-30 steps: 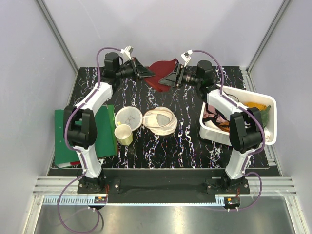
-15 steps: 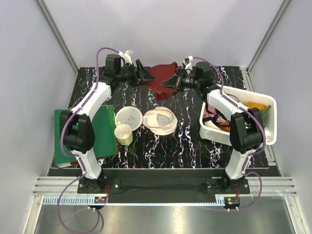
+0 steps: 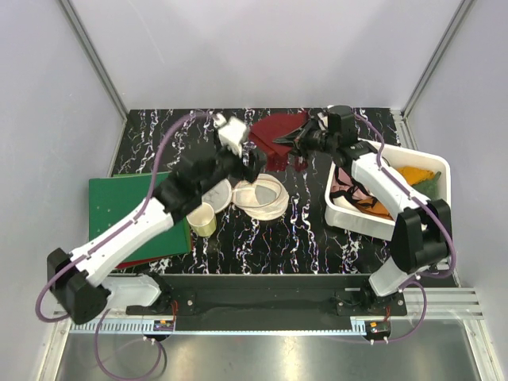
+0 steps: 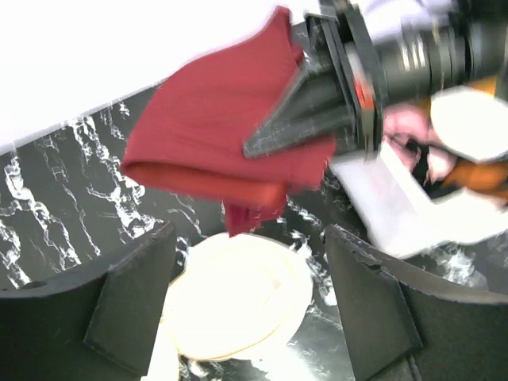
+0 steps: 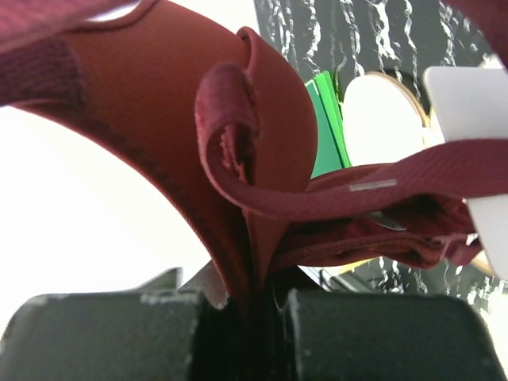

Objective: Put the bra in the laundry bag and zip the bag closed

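Pinching the bra [image 3: 274, 127] aloft just beyond the laundry bag [image 3: 262, 197], the right tool [image 5: 254, 305] grips only one fold; dangling cups and straps could snag the bag's rim. The left tool [image 4: 250, 309] hovers spread above it.

Closed in on three sides by plain pale grey walls [image 3: 270, 48], joined at the far corners by slanting aluminium posts [image 3: 94, 59]. Inside, a table [image 3: 302, 246] topped in black with white marble-like veins, edged on the right by a silver rail [image 3: 403, 121]. Along the near edge, a black strip [image 3: 262, 298], then slotted aluminium bars [image 3: 79, 305] and a white toothed band [image 3: 270, 325]. Below that, brushed grey metal [image 3: 278, 357] with a dull sheen. Lit softly and evenly; washed out to bright white beyond the tabletop in both wrist views.
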Controlling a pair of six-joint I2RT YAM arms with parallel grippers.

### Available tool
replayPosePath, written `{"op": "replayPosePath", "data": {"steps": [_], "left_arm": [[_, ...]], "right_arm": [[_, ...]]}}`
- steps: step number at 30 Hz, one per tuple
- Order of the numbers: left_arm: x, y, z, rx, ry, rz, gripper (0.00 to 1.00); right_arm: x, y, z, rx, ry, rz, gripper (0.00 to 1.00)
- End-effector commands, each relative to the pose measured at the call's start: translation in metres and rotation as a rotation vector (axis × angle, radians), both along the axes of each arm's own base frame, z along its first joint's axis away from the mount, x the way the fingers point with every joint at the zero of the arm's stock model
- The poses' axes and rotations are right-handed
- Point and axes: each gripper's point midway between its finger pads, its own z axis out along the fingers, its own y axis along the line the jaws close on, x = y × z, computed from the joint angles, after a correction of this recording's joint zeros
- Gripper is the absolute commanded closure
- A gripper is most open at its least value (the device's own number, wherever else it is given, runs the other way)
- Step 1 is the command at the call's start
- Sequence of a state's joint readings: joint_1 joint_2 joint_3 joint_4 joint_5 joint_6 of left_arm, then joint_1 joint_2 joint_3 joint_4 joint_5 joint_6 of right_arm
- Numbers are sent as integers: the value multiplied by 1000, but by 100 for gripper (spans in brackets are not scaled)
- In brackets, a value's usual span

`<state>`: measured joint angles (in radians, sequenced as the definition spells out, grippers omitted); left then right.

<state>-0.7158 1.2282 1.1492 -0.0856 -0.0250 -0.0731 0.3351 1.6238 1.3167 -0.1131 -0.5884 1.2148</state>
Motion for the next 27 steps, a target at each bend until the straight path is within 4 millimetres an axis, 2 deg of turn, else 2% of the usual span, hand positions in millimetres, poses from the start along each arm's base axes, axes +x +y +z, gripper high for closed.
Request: {"op": "replayPosePath", "data": {"steps": [1, 2, 5, 8, 12, 16, 20, 22, 24, 27], "left_arm": [[-16, -11, 8, 115, -398, -102, 21], [-27, -16, 13, 116, -447, -135, 22], [-35, -26, 3, 206, -539, -210, 24], [-30, -30, -2, 257, -585, -211, 30], [-27, -39, 7, 241, -639, -215, 40], [-31, -56, 4, 249, -668, -279, 37], [-29, -62, -2, 289, -714, -302, 32], [-27, -63, 2, 289, -731, -293, 31], [-24, -64, 3, 307, -743, -292, 31], [-19, -65, 3, 328, -759, -276, 38]], "right_arm": [[-14, -12, 15, 8, 60, -92, 100], [-16, -13, 16, 8, 66, -98, 100], [-24, -17, 20, 13, 86, -112, 100], [-31, -18, 25, 14, 83, -115, 100], [-35, -19, 26, 10, 86, -114, 100], [-38, -13, 28, 15, 88, -101, 100], [-39, -9, 29, 19, 88, -85, 100], [-41, -6, 30, 21, 91, -75, 100], [-41, -5, 30, 22, 90, -72, 100], [-42, -2, 30, 22, 91, -68, 100]]}}
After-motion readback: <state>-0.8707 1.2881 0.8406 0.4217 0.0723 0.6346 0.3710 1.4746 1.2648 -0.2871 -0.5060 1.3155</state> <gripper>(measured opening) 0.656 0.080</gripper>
